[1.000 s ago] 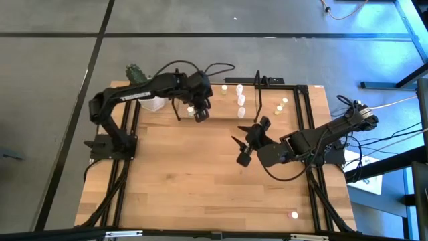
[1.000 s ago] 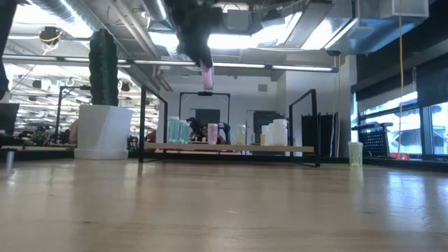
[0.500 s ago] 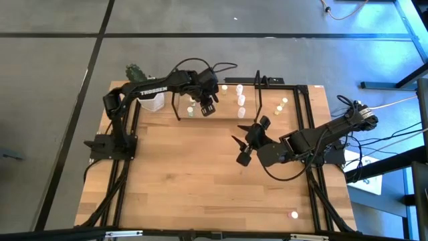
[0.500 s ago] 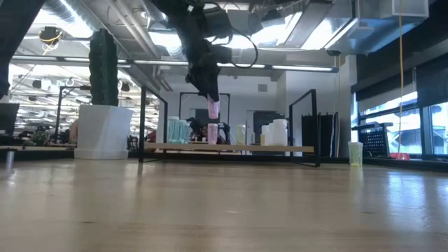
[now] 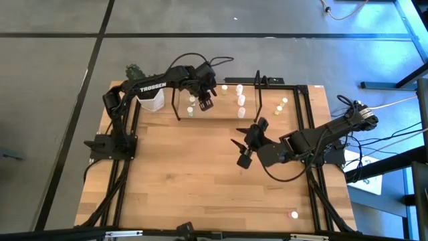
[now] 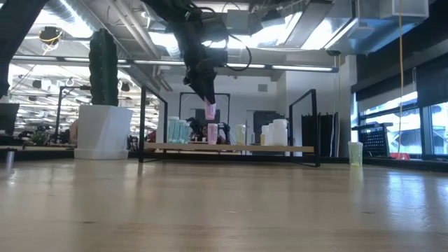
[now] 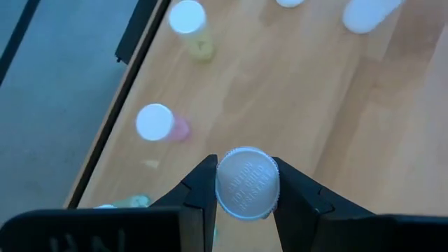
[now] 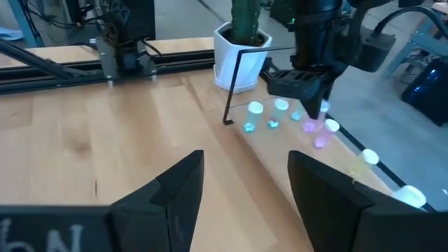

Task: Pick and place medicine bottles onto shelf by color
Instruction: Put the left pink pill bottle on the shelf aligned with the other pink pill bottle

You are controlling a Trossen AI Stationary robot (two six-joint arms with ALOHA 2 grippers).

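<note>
My left gripper (image 5: 205, 102) hangs over the far part of the table, above the shelf (image 6: 231, 148), shut on a pink medicine bottle (image 6: 210, 110). The left wrist view looks down on that bottle's white cap (image 7: 247, 183). Standing on the shelf's wooden floor are green (image 6: 175, 131), pink (image 6: 212, 133), yellowish (image 6: 240, 134) and white (image 6: 276, 131) bottles. My right gripper (image 5: 244, 144) is open over the middle of the table, holding nothing. My left gripper pinches the pink bottle's top end, at the sides of its white cap (image 7: 224, 185), between its two fingers. The fingers (image 8: 308, 87) slant steeply down from above. The bottle hangs below them, roughly upright, clear of the shelf and the bottles under it.
A white pot with a cactus (image 6: 103, 131) stands at the far left, beside the shelf's end loop (image 6: 142, 122). One lone bottle (image 5: 293, 214) stands near the table's front right corner. Black rails (image 5: 313, 167) run along both sides.
My left gripper has carried the pink bottle toward the far edge and a little right, and has sunk closer to the shelf, mostly in the first half second. It stays shut on the bottle. The right arm has kept still.
</note>
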